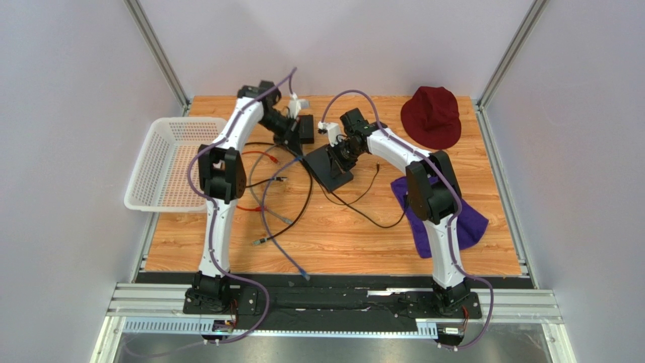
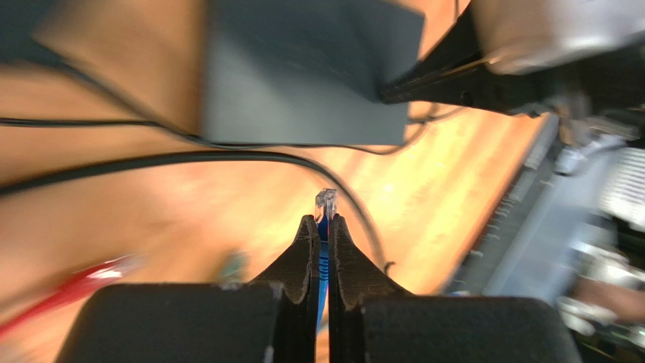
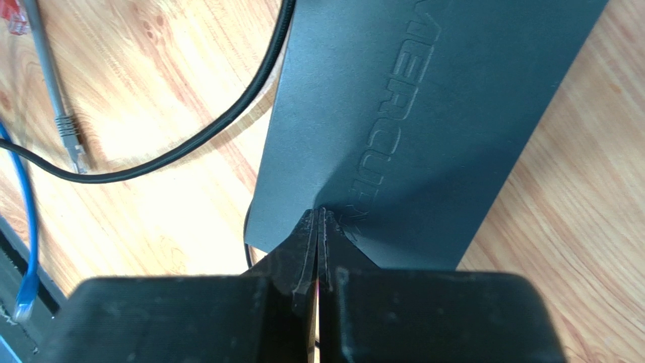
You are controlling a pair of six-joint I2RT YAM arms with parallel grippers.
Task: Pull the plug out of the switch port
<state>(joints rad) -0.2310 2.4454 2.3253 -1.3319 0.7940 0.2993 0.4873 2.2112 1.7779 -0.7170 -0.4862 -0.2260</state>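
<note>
the left claw (image 2: 322,227) is clamped on a blue cable (image 2: 324,261), its two black fingers pressed flat against it. the clear plug (image 2: 326,203) stands just past the tips in open air, touching nothing. beyond it, with bare wood between, lies the switch (image 2: 303,68), a flat matte-black box. this view is smeared with blur, so its socket row cannot be made out, and no other view shows that edge clearly. the right claw (image 3: 319,218) is drawn together with nothing between its fingers, the tips resting on the top face of the switch close to one edge, beside raised lettering partly covered by the fingers. a black cable (image 3: 189,147) curves along the box's side. to the left lie a grey cable (image 3: 49,76) with its plug end and a red connector (image 3: 11,15) cut off at the corner. from above, a small black adapter brick (image 1: 305,130) sits just behind the switch, partly hidden by the left arm. the table (image 1: 341,242) is wood-grained and strewn with loose cables. a white mesh basket (image 1: 163,162) sits at its left edge, a dark red hat (image 1: 431,113) at the far right, and a purple cloth (image 1: 473,219) lies partly under the right arm. pale plain walls close in three sides.
</note>
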